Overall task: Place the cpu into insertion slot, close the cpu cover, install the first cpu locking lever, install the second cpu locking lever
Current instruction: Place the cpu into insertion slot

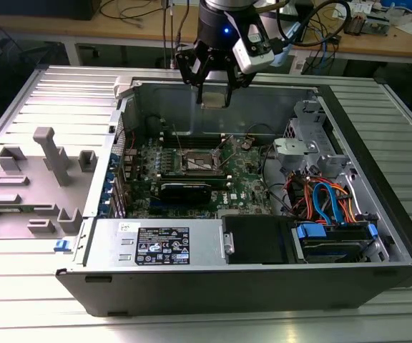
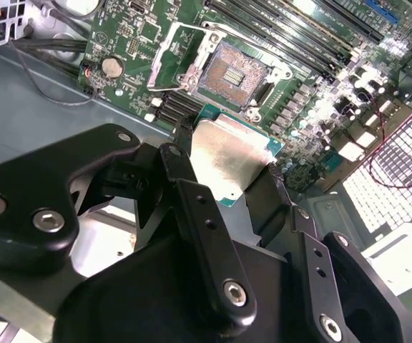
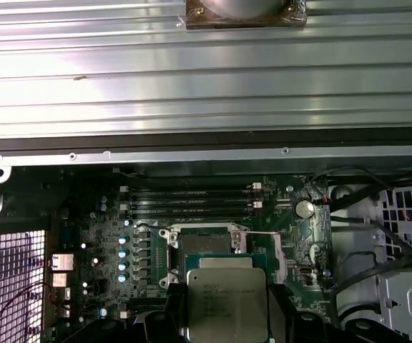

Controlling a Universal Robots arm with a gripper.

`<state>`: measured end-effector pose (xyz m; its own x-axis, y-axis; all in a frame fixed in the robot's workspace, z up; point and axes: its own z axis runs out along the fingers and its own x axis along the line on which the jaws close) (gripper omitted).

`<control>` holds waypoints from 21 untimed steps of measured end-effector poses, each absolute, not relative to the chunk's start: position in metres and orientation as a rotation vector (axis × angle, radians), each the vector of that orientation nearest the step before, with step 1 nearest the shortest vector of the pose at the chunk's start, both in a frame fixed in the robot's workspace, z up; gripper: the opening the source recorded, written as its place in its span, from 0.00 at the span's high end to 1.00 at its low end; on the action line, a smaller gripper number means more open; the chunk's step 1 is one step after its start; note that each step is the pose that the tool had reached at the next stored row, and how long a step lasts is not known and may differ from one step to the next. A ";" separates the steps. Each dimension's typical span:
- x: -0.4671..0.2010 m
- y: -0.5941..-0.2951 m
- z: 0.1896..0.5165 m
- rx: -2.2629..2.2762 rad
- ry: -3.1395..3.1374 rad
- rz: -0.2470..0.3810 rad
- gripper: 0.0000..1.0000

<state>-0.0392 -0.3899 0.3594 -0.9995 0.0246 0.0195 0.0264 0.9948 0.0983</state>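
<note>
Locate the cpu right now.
In both wrist views the cpu is clamped in the gripper, held in the air above the green board, not yet seated in the open insertion slot.

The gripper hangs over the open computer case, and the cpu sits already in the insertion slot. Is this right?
Not quite: the second wrist view shows the cpu held between the fingers, apart from the insertion slot, whose dark centre is bare. The gripper does hang over the open computer case.
</note>
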 end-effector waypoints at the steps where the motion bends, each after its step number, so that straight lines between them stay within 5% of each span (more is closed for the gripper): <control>1: -0.039 -0.390 0.359 -0.040 -3.119 -0.154 0.46; 21: -0.039 -0.396 0.358 -0.119 -3.120 -0.154 0.46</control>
